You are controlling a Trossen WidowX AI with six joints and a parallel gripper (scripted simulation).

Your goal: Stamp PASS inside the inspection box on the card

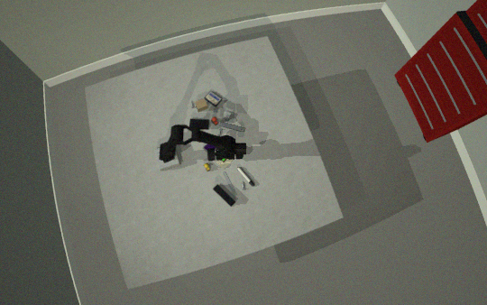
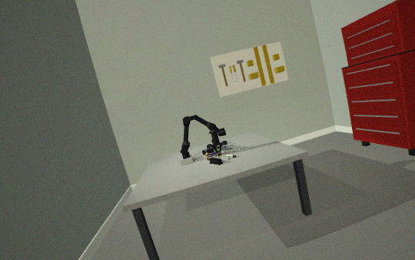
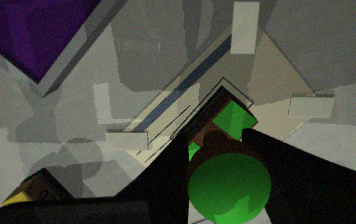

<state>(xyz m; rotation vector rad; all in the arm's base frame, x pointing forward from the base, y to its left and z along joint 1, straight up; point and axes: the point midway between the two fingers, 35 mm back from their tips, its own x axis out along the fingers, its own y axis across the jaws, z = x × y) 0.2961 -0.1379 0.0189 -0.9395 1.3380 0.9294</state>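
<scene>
The stamp with a green knob and a brown body is between the fingers of my gripper, which is shut on it. The cream card with a dark blue stripe lies below, held by pale tabs. The stamp's foot is over the black-outlined box, whose upper corner shows just beyond it. The rest of the box is hidden, and I cannot tell whether the foot touches the card. The purple ink pad sits at the upper left in the wrist view.
A yellow-marked stamp stands near the card. A black block and a white marker-like piece lie on one side. A tan box, a framed tray, a red object and a grey bar lie on the other.
</scene>
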